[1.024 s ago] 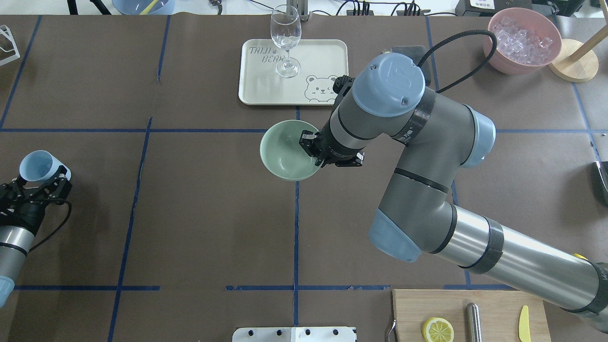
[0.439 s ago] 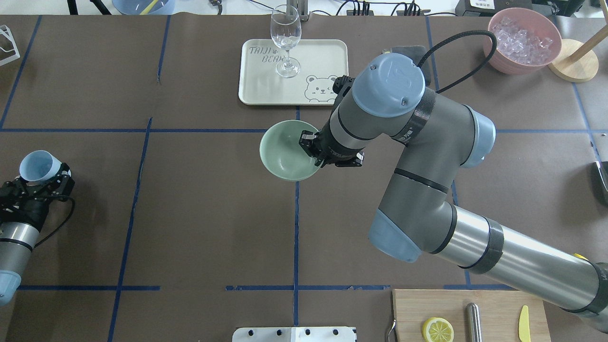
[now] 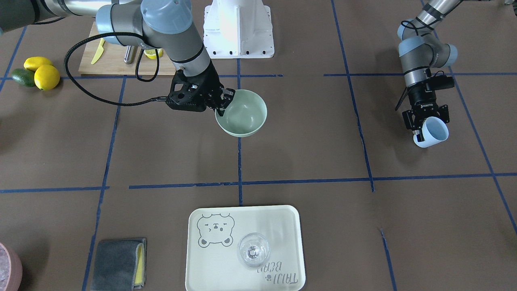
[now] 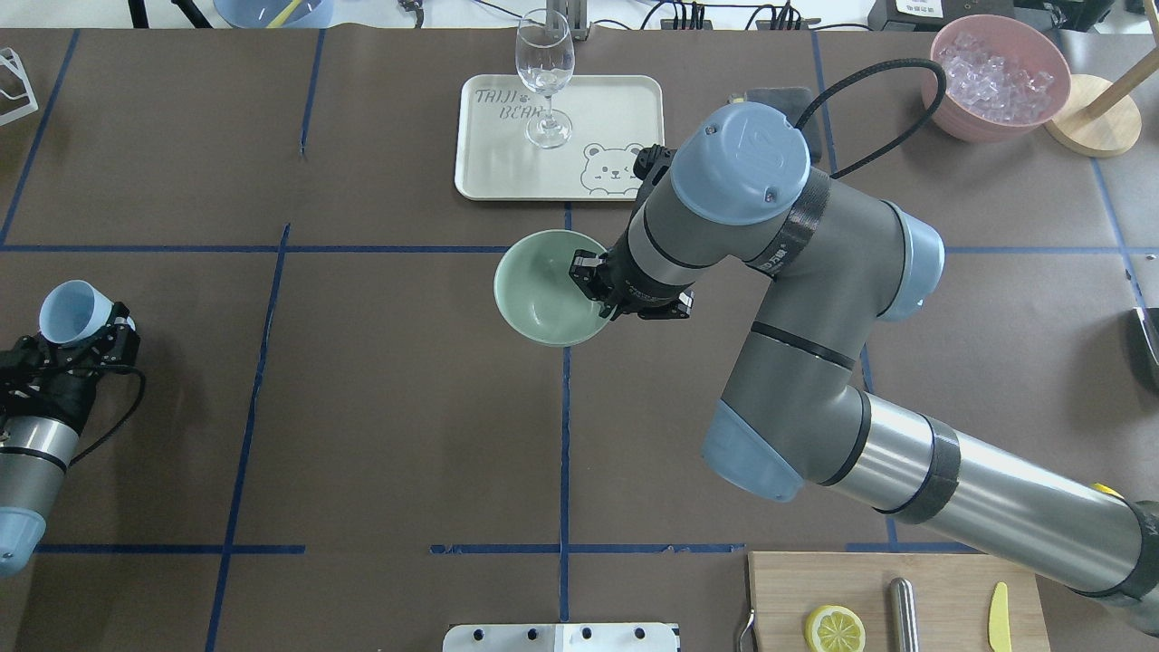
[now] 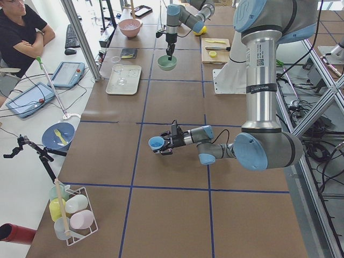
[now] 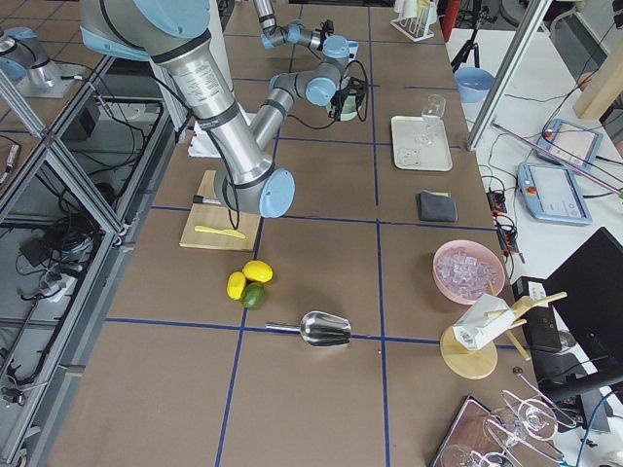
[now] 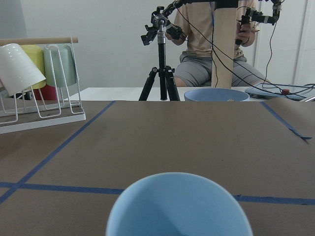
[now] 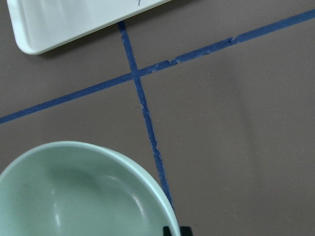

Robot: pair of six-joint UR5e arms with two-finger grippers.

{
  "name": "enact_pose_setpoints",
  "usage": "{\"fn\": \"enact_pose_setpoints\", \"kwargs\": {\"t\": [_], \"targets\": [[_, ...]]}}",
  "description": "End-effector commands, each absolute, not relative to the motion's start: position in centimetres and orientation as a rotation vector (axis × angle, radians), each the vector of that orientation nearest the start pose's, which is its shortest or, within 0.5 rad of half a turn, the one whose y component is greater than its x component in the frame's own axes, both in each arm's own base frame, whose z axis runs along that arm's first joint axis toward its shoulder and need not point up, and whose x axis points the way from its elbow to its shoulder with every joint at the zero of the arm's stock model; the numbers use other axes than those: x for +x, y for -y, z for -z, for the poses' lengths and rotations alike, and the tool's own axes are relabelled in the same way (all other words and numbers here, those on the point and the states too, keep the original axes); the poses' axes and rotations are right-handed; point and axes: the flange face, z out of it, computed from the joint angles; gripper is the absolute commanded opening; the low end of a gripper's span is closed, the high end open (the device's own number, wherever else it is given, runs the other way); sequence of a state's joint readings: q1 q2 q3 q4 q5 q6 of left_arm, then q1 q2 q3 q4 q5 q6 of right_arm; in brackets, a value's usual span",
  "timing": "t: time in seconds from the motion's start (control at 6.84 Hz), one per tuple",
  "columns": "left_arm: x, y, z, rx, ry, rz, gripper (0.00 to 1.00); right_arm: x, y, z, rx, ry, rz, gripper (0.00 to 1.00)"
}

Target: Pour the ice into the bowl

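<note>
The right gripper (image 4: pixel 598 290) pinches the bowl (image 4: pixel 539 290) by its rim at 3 o'clock, mid-table; the bowl is empty. The left gripper (image 4: pixel 81 340) is closing on a cup (image 4: pixel 72 311) out at 9 o'clock, with no ice showing in it. The only ice (image 4: pixel 996 77) visible fills the pink bowl (image 4: pixel 960 127) at 1 o'clock. This looks like set-up before pouring. Next, the ice must be brought over the held bowl and tipped in. Since a second ago the cup has shifted slightly, while the bowl has stayed put.
</note>
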State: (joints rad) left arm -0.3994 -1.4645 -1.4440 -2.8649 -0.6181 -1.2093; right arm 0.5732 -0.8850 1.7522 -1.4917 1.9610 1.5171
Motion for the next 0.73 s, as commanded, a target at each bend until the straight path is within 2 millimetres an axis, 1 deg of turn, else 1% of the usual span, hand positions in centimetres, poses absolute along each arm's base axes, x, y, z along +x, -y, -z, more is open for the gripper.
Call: {"fn": "enact_pose_setpoints", "kwargs": {"t": [0.0, 0.15, 0.29, 0.44, 0.58], "targets": [[28.8, 39.7, -55.5, 1.232, -0.545, 0.415, 0.0, -55.1, 43.4, -14.4, -0.024, 0.976, -0.285, 0.0], [28.1, 40.2, -54.8, 1.249, -0.53, 0.411, 0.0, -59.7, 42.9, -12.5, -0.019, 0.948, -0.292, 0.0], [27.8, 40.5, -54.2, 1.266, -0.502, 0.382, 0.0, -63.6, 42.3, -11.3, -0.007, 0.915, -0.283, 0.0], [27.5, 40.7, -53.8, 1.276, -0.489, 0.374, 0.0, -66.6, 41.1, -11.8, 0.0, 0.906, -0.263, 0.0], [27.6, 40.8, -53.7, 1.275, -0.492, 0.374, 0.0, -68.6, 41.1, -12.6, 0.019, 0.927, -0.257, 0.0]]}}
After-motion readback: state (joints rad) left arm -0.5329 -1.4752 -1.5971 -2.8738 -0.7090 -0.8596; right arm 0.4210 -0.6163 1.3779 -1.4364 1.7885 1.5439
